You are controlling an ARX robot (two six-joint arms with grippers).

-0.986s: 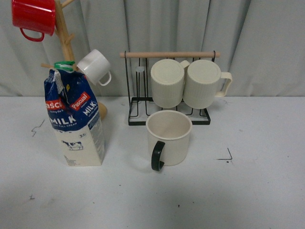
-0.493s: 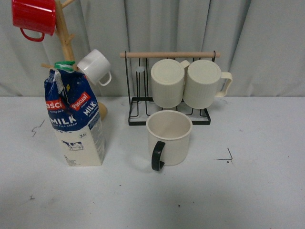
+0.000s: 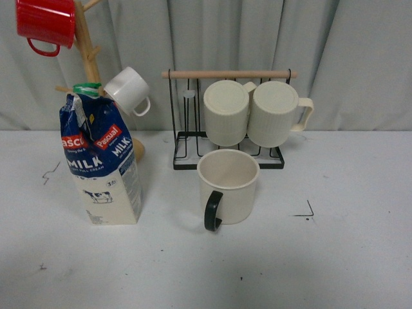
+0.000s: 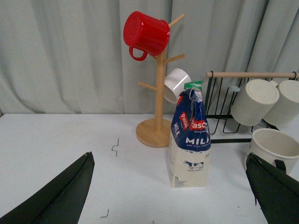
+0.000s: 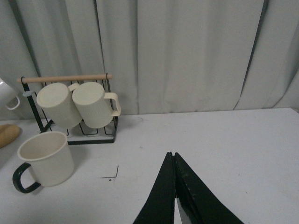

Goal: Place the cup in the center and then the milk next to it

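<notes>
The cup [image 3: 228,187], a wide cream mug with a black handle turned toward me, stands upright on the white tabletop inside the center [image 3: 174,248], left of a black corner mark [image 3: 306,211]. The milk [image 3: 103,164] stands upright to the cup's left, apart from it. Neither gripper shows in the front view. In the left wrist view my left gripper [image 4: 169,155] is open and empty, with the milk [image 4: 189,135] ahead and the cup [image 4: 275,147] at the edge. In the right wrist view my right gripper [image 5: 172,155] is shut and empty, away from the cup [image 5: 44,158].
A black wire rack [image 3: 187,138] behind the cup holds two ribbed cream mugs [image 3: 225,112]. A wooden mug tree [image 3: 84,45] behind the milk carries a red mug [image 3: 45,22] and a small white cup [image 3: 129,90]. A grey curtain closes the back.
</notes>
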